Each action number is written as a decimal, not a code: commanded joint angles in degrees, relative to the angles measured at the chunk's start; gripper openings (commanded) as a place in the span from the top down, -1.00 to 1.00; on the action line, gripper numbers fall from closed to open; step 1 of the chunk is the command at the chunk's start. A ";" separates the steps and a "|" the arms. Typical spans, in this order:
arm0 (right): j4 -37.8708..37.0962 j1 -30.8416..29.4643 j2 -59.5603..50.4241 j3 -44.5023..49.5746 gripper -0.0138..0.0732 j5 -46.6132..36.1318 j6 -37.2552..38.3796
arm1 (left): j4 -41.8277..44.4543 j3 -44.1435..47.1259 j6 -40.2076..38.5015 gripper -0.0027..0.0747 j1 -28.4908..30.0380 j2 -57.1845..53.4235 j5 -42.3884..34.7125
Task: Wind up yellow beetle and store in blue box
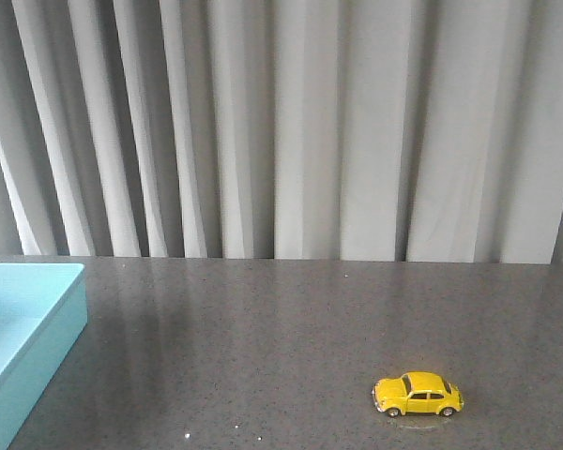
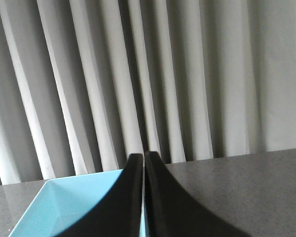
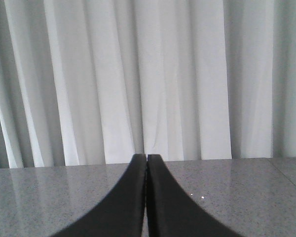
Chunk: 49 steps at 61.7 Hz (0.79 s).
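Note:
The yellow beetle [image 1: 418,395] stands on its wheels on the dark table at the front right, side on, in the front view only. The blue box [image 1: 19,319] lies at the left edge of the table, partly cut off. It also shows in the left wrist view [image 2: 64,207], behind the fingers. My left gripper [image 2: 143,156] is shut and empty, its black fingers pressed together in front of the box. My right gripper [image 3: 147,157] is shut and empty above bare table. Neither gripper shows in the front view.
The dark speckled table [image 1: 281,328] runs back to a grey pleated curtain [image 1: 291,122]. A few small white specks [image 1: 187,435] lie near the front edge.

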 commanded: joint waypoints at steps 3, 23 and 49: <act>-1.33 -0.29 8.08 -8.72 0.70 0.94 -0.44 | 0.33 -8.68 -0.40 0.94 -0.36 8.39 2.57; -4.01 -0.29 20.40 -10.32 0.70 11.84 -0.38 | -0.43 -9.55 -0.40 0.94 -0.36 19.85 10.62; -4.75 -0.29 26.99 -10.32 0.38 13.04 -3.43 | -0.38 -9.55 -0.57 0.70 -0.36 27.32 10.42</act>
